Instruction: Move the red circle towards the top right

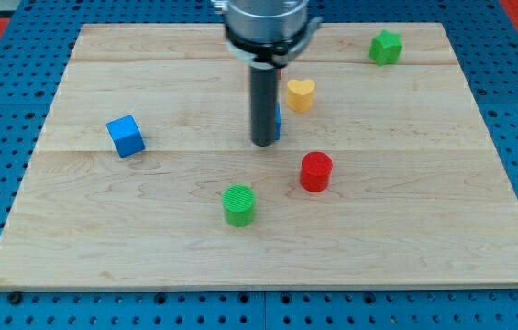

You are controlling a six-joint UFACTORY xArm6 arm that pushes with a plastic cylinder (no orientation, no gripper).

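The red circle (315, 171) is a short red cylinder on the wooden board, a little right of the middle. My tip (263, 143) stands on the board up and to the left of it, with a clear gap between them. A blue block (277, 120) is mostly hidden behind the rod, only its right edge showing. A yellow heart (301, 94) lies just right of the rod, above the red circle.
A green cylinder (238, 204) lies below my tip, left of the red circle. A blue cube (126, 136) is at the view's left. A green star-like block (386, 48) is at the top right. The wooden board (442, 229) rests on a blue pegboard.
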